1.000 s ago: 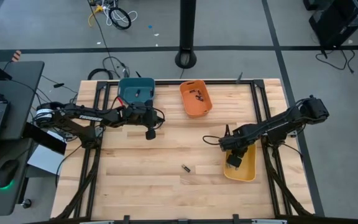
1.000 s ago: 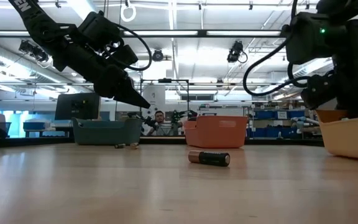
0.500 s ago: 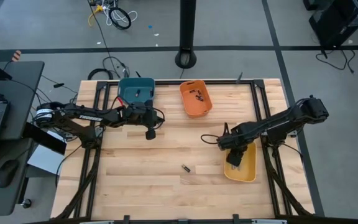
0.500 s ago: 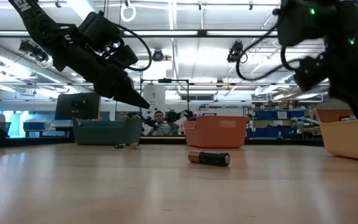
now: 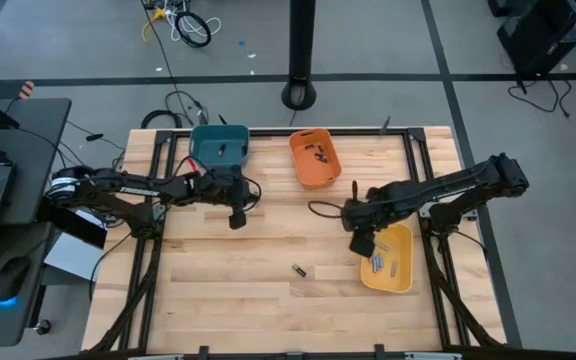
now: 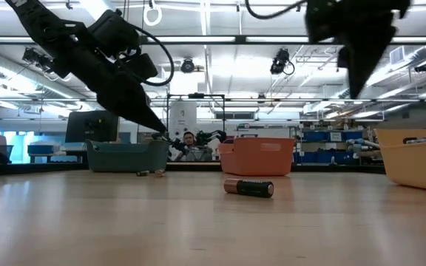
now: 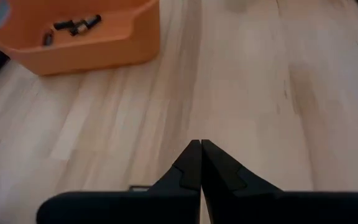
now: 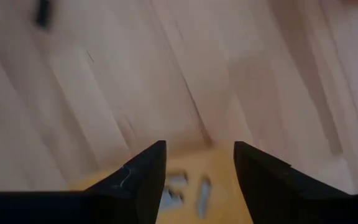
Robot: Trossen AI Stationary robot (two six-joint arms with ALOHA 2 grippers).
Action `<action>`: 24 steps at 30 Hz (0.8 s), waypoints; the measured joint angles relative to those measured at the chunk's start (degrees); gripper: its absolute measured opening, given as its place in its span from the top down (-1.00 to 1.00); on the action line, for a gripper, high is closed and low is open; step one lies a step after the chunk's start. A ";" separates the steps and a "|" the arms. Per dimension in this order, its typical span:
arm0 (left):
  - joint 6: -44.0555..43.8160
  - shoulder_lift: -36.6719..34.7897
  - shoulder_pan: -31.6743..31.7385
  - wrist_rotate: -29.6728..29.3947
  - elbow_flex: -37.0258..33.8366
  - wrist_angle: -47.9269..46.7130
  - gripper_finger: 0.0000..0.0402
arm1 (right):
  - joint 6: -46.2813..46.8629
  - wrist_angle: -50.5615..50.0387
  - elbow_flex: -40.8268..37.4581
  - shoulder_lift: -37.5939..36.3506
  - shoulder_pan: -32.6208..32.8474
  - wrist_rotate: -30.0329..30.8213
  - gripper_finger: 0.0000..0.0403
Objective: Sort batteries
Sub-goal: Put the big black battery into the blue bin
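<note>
Right gripper [image 8: 196, 163] spread over the smooth yellow bin [image 5: 400, 268] (grey cylindrical batteries [image 5: 386, 262] inside), left gripper [image 7: 200, 163] pressed together.

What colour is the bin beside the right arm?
Yellow. The bin shows best in the high view, with grey batteries inside.

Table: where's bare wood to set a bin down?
Near edge of the table, left of the lone battery, is bare. Crowded: far edge with teal bin, orange bin, left hand; right side with yellow bin, right hand.
</note>
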 joint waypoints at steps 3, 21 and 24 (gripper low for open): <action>-4.15 -0.01 -0.70 -2.53 0.00 -1.89 0.94 | -1.87 6.48 0.09 0.02 -1.34 0.19 0.01; -37.36 0.14 -0.54 -6.51 1.93 -7.31 0.14 | -17.07 25.23 0.05 0.09 -2.71 9.94 0.01; -39.97 0.71 -0.53 -6.54 3.01 -7.32 0.06 | -18.50 25.38 0.05 0.09 -2.71 11.35 0.02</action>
